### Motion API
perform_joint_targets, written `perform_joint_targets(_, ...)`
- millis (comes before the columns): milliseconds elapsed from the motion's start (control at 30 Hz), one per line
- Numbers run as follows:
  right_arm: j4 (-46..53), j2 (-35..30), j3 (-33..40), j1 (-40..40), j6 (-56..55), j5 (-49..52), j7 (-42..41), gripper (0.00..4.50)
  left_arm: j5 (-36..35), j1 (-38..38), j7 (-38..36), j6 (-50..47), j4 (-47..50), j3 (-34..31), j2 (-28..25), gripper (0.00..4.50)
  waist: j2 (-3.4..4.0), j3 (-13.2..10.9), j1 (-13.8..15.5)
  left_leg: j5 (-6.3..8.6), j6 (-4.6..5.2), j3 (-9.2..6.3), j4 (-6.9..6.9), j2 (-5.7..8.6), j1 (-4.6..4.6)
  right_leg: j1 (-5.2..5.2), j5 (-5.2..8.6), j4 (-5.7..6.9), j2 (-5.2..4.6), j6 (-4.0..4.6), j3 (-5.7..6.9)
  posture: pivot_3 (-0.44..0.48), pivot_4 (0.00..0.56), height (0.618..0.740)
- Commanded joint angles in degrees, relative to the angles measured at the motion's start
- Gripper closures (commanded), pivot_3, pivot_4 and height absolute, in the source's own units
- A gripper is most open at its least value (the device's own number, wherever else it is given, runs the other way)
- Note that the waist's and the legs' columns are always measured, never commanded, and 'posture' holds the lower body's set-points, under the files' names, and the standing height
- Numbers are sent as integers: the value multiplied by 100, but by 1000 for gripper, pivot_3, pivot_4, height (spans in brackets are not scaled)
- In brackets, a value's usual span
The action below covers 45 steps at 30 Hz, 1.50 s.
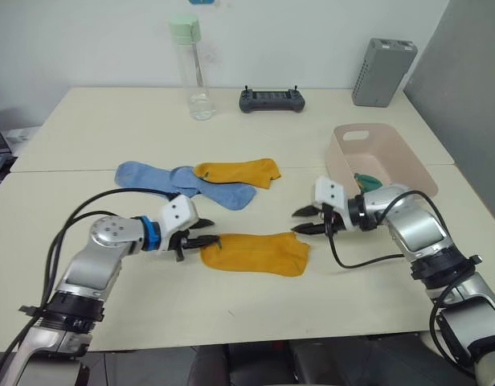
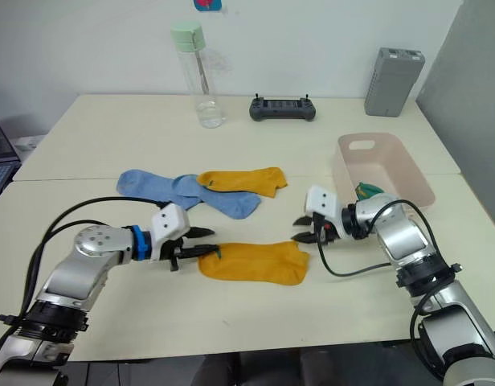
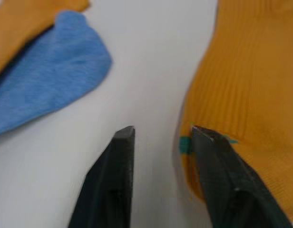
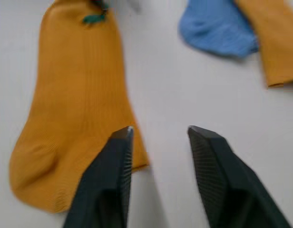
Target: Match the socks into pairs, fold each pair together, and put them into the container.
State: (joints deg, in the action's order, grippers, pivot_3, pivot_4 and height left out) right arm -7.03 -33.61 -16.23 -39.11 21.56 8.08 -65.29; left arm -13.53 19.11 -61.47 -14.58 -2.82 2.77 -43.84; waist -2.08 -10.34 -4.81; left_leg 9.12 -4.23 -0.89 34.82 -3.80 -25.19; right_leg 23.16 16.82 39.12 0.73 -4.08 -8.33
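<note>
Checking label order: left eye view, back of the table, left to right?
bottle → controller → grey box

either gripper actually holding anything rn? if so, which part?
Nothing held. Left gripper is open, one jaw over the cuff edge of the near yellow sock; right gripper is open at its other end.

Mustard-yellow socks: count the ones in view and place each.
2. One mustard-yellow sock lies flat near the table's front edge between the left gripper and right gripper. The other lies farther back, overlapping a light blue sock. None shows in the pink container.
</note>
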Motion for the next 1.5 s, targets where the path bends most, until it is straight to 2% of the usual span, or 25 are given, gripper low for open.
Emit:
perform_joint_targets(33, 499, 7, 423, 73, -52, 240, 180, 1355, -352, -97, 117, 27, 488, -589, -85, 1751, 0, 0, 5, 0, 0, 0, 0, 0, 0, 0, -2, 0, 0, 3, 1, 0, 150, 740)
perform_joint_targets(167, 1335, 402, 519, 474, 188, 545, 524, 1355, -554, -264, 256, 147, 1044, -732, 127, 1751, 0, 0, 10, 0, 0, -6, -2, 0, -1, -2, 0, 0, 0, 3, 6, 0, 150, 740)
perform_joint_targets(200, 1495, 504, 461, 596, 193, 521, 638, 1553, -555, -318, 289, 166, 1156, -677, 199, 1751, 1, 1, 10, 0, 0, -5, -2, 0, -1, -2, 0, 0, 0, 3, 5, 0, 150, 740)
perform_joint_targets(267, 1744, 660, 268, 855, 162, 426, 797, 2004, -478, -388, 422, 204, 1282, -550, 381, 2151, 1, 1, 14, 0, 0, -4, 1, 2, -1, -6, 0, 0, -1, 3, 3, 0, 150, 740)
perform_joint_targets(400, 1704, 1074, -148, 1251, 2, 143, 1237, 3351, -72, -591, 543, 477, 1224, -84, 641, 3309, 0, 4, 13, -1, 0, -4, 9, 1, 2, -8, -2, 1, -1, -4, 3, 0, 150, 740)
perform_joint_targets(500, 1375, 1025, -467, 1452, -468, -350, 1376, 4391, 213, -670, 726, 664, 978, 124, 784, 4232, 0, 4, 11, -2, 0, -3, 10, 2, 5, -7, -5, 1, 0, -12, -2, 0, 150, 740)
perform_joint_targets(533, 1277, 956, -550, 1516, -649, -508, 1406, 4500, 265, -694, 761, 707, 903, 160, 809, 4469, 0, 4, 11, -3, 0, -3, 11, 3, 5, -7, -5, 0, 0, -15, -3, 0, 150, 740)
perform_joint_targets(700, 928, 610, -299, 1969, -1095, -571, 1445, 4500, 531, -910, 759, 1155, 283, 176, 685, 4469, 0, 5, 18, -3, 1, -1, 12, 3, 6, -7, -4, -1, 0, -16, -5, 0, 150, 740)
perform_joint_targets(833, 994, 368, 147, 2160, -1043, -255, 1382, 4500, 372, -1022, 624, 1266, 138, -28, 545, 4469, -2, 6, 18, -3, 1, -1, 9, 3, 9, -9, -3, -1, 0, -15, -6, 0, 150, 740)
perform_joint_targets(967, 1236, 164, 428, 2372, -947, 29, 1215, 4500, 81, -1080, 436, 1216, 286, -228, 422, 4469, -2, 6, 15, -3, 1, 1, 9, 2, 17, -16, 0, -1, 0, -18, -8, 0, 150, 740)
perform_joint_targets(1133, 2017, 244, 488, 2590, -630, 580, 1041, 4500, -471, -1367, 255, 783, 1069, -382, 381, 4469, -1, 5, -1, -3, 0, 2, 4, 0, 18, -16, 2, -1, 0, -17, -11, 0, 150, 740)
perform_joint_targets(1267, 2053, 227, 114, 2646, -485, 349, 1020, 4500, -146, -1704, 51, 1029, 1199, -197, 105, 4469, -2, 6, -2, -3, 1, 3, 4, 0, 22, -18, 4, -2, 0, -15, -11, 0, 150, 740)
perform_joint_targets(1333, 1961, 148, 12, 2664, -534, 183, 1024, 4500, -47, -1727, 109, 1066, 1095, -188, 82, 4469, -2, 6, 6, -3, 1, 3, 5, 0, 26, -21, 22, -3, -1, 15, -11, 0, 150, 740)
perform_joint_targets(1500, 1957, -178, 172, 2805, -575, 197, 906, 4500, 200, -1812, 210, 1241, 696, -277, 19, 4469, -6, 8, 32, -3, 1, 9, 11, 6, 27, -24, 22, -5, -6, 12, -20, 0, 150, 740)
